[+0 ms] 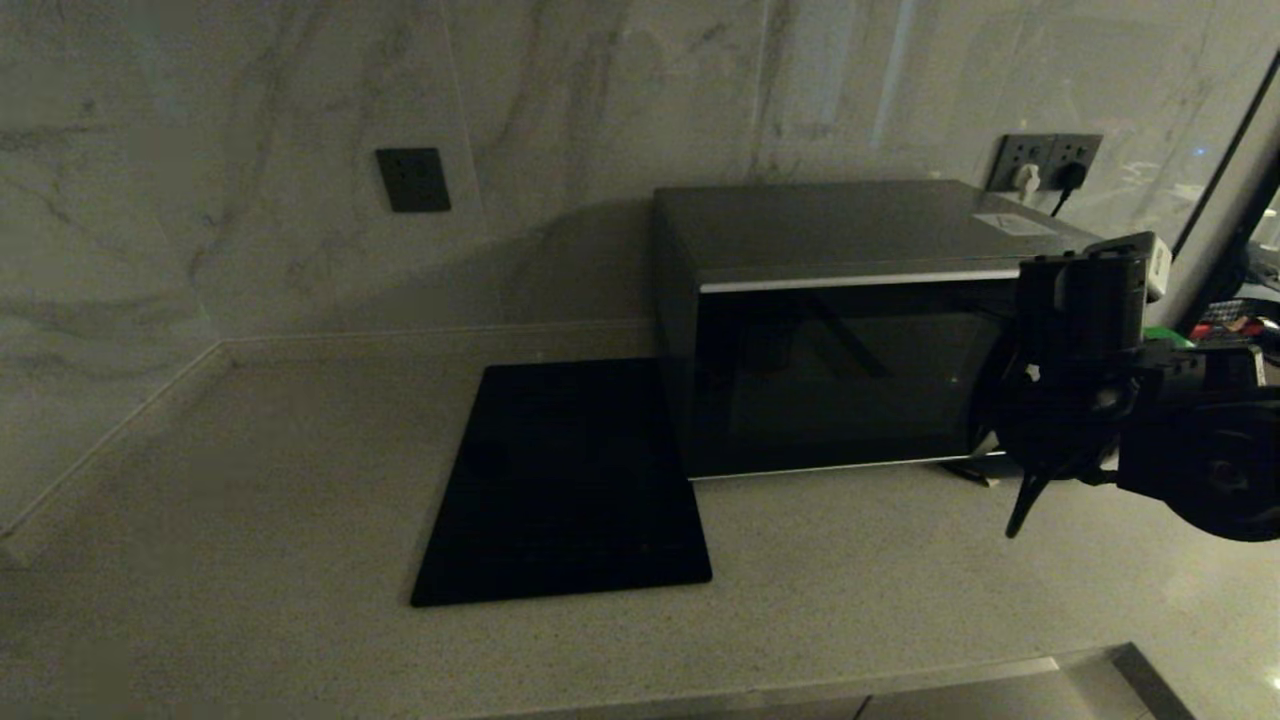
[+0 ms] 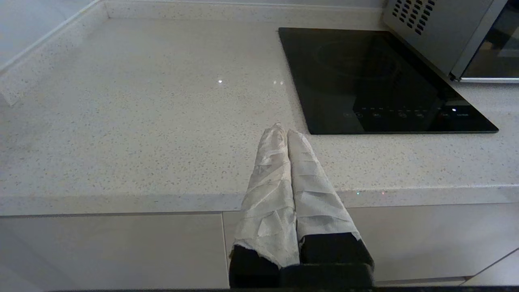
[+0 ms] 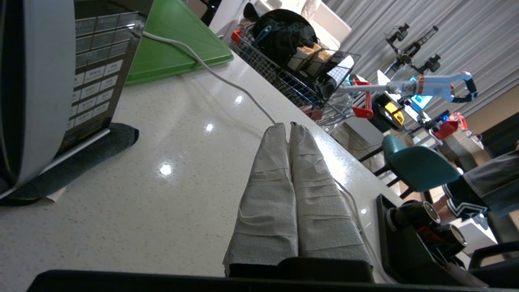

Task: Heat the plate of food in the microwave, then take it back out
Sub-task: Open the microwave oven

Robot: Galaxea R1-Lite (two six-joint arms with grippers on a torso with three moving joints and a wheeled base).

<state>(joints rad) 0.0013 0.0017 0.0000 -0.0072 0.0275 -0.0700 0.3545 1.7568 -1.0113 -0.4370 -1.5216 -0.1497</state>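
The silver-grey microwave [image 1: 840, 370] stands at the back right of the counter with its dark glass door closed. The plate of food is not in view. My right arm [image 1: 1150, 420] hangs in front of the microwave's right end and hides the handle. The right gripper [image 3: 288, 126] is shut and empty, its cloth-wrapped fingers over the counter beside the button panel [image 3: 95, 77]. The left gripper [image 2: 282, 129] is shut and empty above the counter's front edge, left of the cooktop; it does not show in the head view.
A flat black cooktop [image 1: 570, 490] lies left of the microwave. A green board [image 3: 174, 40] and a white cable [image 3: 227, 81] lie on the counter to the microwave's right. Beyond the counter's end are a wire cart [image 3: 300, 69] and a teal chair [image 3: 419, 166].
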